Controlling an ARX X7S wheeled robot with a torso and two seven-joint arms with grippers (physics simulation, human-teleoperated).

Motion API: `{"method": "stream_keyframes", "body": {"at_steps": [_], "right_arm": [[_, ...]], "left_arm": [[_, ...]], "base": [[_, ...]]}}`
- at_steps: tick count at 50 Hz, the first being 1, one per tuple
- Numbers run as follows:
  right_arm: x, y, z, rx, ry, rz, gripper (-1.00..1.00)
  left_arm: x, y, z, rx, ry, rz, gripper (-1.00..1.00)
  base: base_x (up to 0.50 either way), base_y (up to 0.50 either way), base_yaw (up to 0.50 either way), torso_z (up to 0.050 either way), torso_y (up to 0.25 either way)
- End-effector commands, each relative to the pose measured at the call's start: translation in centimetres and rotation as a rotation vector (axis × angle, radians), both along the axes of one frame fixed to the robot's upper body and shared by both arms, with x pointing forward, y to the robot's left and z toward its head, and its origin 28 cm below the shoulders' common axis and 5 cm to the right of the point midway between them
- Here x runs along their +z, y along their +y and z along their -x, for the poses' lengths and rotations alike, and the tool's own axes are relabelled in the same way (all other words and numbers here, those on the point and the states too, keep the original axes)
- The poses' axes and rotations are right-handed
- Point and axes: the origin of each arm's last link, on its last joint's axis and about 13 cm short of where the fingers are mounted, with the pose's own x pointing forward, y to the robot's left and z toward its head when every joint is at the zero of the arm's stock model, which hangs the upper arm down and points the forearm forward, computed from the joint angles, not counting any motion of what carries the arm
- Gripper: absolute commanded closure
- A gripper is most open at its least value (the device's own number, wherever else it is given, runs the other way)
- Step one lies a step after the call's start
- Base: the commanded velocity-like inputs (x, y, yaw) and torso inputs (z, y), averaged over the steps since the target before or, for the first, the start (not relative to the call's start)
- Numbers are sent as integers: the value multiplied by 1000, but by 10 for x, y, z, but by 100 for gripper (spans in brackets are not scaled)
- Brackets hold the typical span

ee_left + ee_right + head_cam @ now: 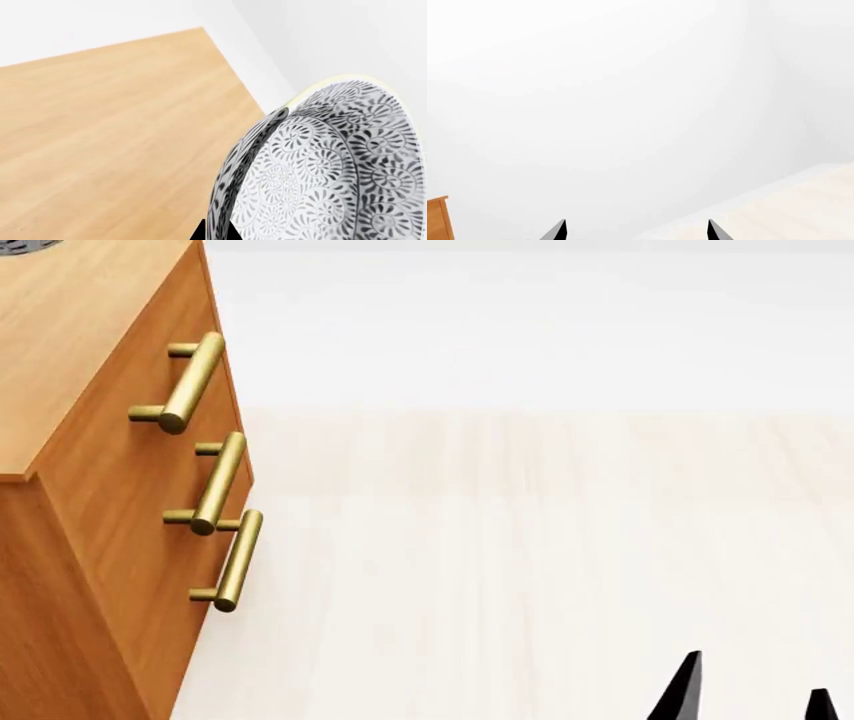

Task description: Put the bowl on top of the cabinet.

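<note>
The bowl [320, 170] is held tilted on its edge above the cabinet's [80, 340] light wooden top, its opening facing sideways, its rim plane steep. The left gripper [215, 234] seems to pinch the bowl's wall. If released like this, the bowl could roll or tip off. The right gripper [636, 231] stands spread, holding nothing.

A: What blocks the left side?
B: The cabinet [94, 490], with its three brass handles [214, 480] jutting right into the passage.
A: And to the right?
B: Bare pale floor [534, 540] runs wide open to the far wall [534, 320].
</note>
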Motion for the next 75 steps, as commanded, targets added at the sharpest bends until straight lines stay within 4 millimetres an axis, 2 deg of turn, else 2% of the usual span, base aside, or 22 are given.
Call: {"method": "stream_keyframes", "body": {"at_steps": [1, 43, 75], "right_arm": [[-1, 1, -1, 1, 4, 4, -100], [-4, 5, -4, 6, 19, 25, -100], [-5, 7, -6, 10, 26, 33, -100]], "left_arm": [[-1, 7, 3, 41, -27, 24, 100], [-38, 33, -3, 113, 5, 56, 100], [-54, 44, -7, 132, 29, 59, 100]], "base": [[0, 0, 0, 0, 0], [0, 0, 0, 0, 0], [0, 0, 0, 0, 0]]}}
